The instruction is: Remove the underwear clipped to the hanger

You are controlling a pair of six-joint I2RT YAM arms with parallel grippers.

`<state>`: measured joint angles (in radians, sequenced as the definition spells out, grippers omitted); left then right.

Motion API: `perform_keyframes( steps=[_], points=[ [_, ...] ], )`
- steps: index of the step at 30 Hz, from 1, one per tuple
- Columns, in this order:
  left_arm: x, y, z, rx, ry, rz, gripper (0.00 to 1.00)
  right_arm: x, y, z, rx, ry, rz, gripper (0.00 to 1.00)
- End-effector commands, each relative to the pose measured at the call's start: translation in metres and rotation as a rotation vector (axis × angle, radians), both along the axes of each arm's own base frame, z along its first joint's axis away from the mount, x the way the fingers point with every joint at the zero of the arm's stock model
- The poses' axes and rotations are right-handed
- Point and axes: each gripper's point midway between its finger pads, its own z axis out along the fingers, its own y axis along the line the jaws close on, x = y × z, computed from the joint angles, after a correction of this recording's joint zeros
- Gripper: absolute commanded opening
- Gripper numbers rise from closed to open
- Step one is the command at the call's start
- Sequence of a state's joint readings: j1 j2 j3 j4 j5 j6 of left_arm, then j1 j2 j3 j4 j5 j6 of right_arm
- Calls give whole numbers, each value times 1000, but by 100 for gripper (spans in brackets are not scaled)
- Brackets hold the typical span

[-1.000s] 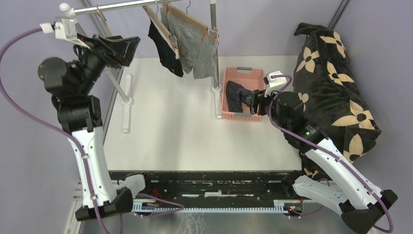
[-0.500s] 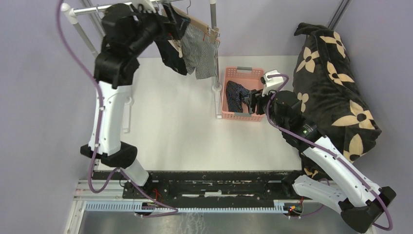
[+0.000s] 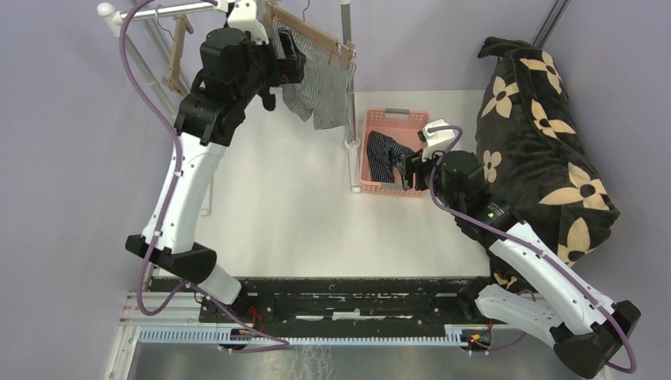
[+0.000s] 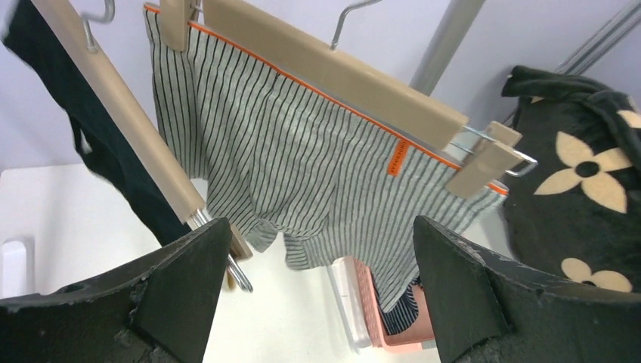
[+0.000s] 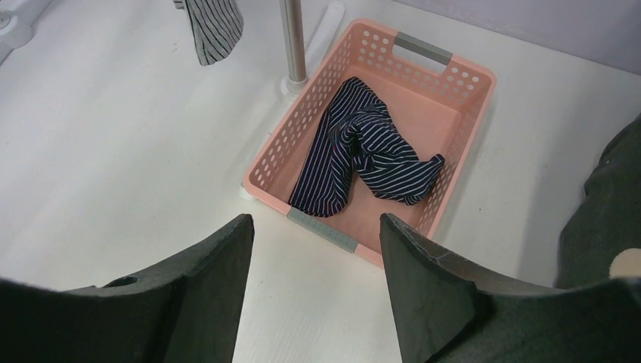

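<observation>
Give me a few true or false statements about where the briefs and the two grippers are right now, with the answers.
1. The navy striped briefs lie in the pink basket. True.
2. The grey-and-white striped briefs lie in the basket too. False: they hang clipped to a wooden hanger.
3. The right gripper grips cloth. False: it is open and empty, near the basket.
4. The left gripper is open, facing the grey-and-white striped briefs. True.
</observation>
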<state>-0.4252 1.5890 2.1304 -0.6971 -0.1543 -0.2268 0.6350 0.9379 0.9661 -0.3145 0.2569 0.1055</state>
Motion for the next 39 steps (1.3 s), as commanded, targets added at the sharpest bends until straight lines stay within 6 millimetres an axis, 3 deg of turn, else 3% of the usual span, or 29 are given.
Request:
perform_keyframes(
  steps=[1, 5, 10, 17, 28, 35, 39],
  points=[
    [-26, -1, 62, -53, -211, -68, 96, 3, 12, 5, 33, -25, 37, 70],
    [-40, 0, 78, -67, -267, -97, 96, 2, 14, 0, 36, -14, 46, 70],
    [-52, 15, 96, -65, -327, -53, 96, 1, 16, -7, 24, 4, 53, 70],
    [-55, 29, 102, -54, -360, 8, 96, -1, 18, -14, 17, 23, 64, 70],
    [-22, 67, 73, 133, -310, 255, 96, -7, 18, -18, 19, 33, 80, 70],
    [-7, 77, 70, 196, -298, 311, 96, -6, 24, -26, 15, 57, 94, 69],
    [9, 96, 66, 193, -270, 333, 95, -7, 25, -29, 13, 62, 101, 69]
  ],
)
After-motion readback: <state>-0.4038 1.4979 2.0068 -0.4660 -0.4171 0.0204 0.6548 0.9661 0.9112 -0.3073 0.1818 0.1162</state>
